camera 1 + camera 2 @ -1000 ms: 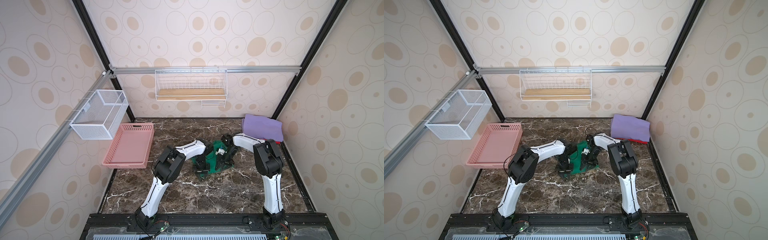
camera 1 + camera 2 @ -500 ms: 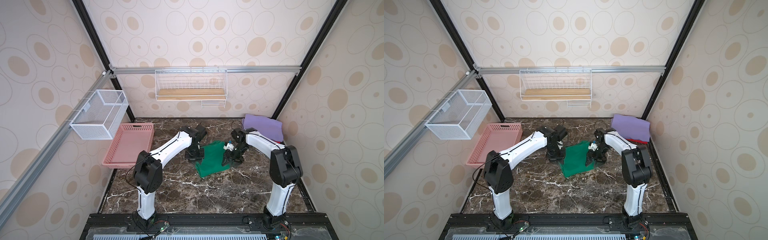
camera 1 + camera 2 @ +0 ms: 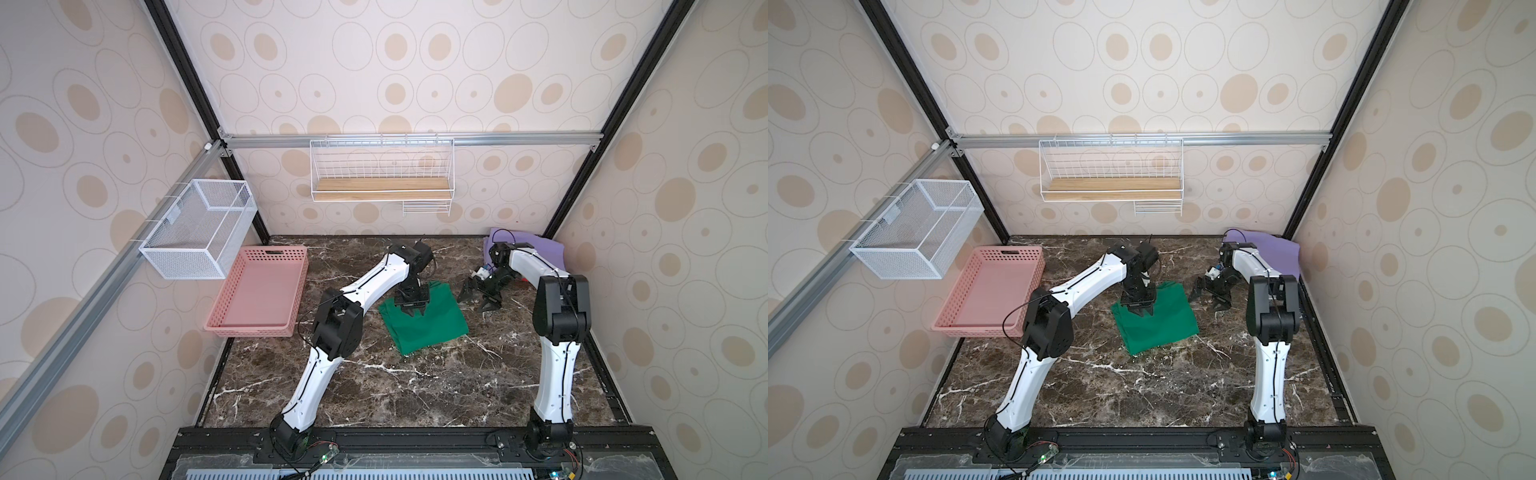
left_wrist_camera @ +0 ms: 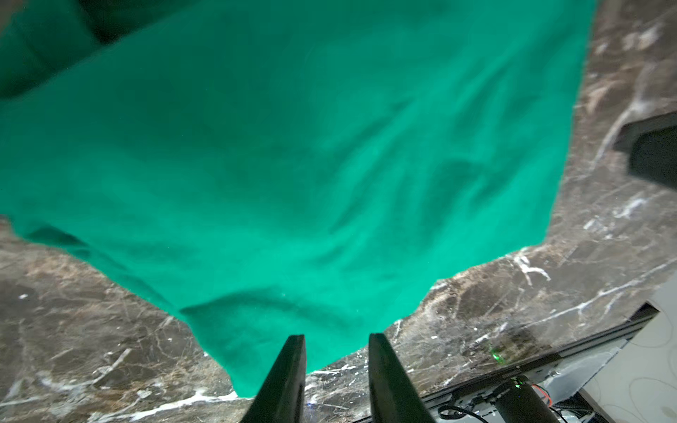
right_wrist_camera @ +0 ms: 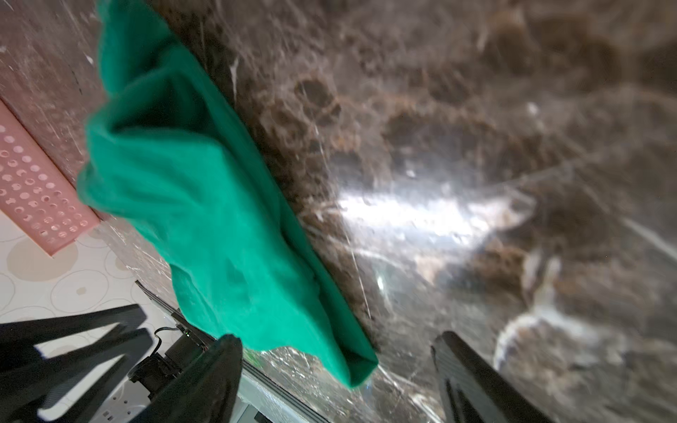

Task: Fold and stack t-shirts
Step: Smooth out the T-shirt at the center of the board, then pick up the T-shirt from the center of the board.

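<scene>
Green shirt (image 3: 432, 328): plain, faintly creased, folded to a near-square pad. It lies flat near the centre of the table (image 3: 374, 395), one corner toward 6 o'clock; its long axis cannot be told. Left gripper (image 3: 415, 313) points down over the shirt's 12 o'clock half, jaws narrowly apart, gripping nothing. Right gripper (image 3: 477, 302) is at the shirt's 3 o'clock over bare marble, jaws spread wide. Purple shirt (image 3: 544, 253) lies folded at 2 o'clock.

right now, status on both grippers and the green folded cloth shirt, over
Left gripper narrowly open over deep green folded t-shirt. Right gripper wide open, beside it, off the cloth. Right arm stands between it and lavender folded t-shirt.
</scene>
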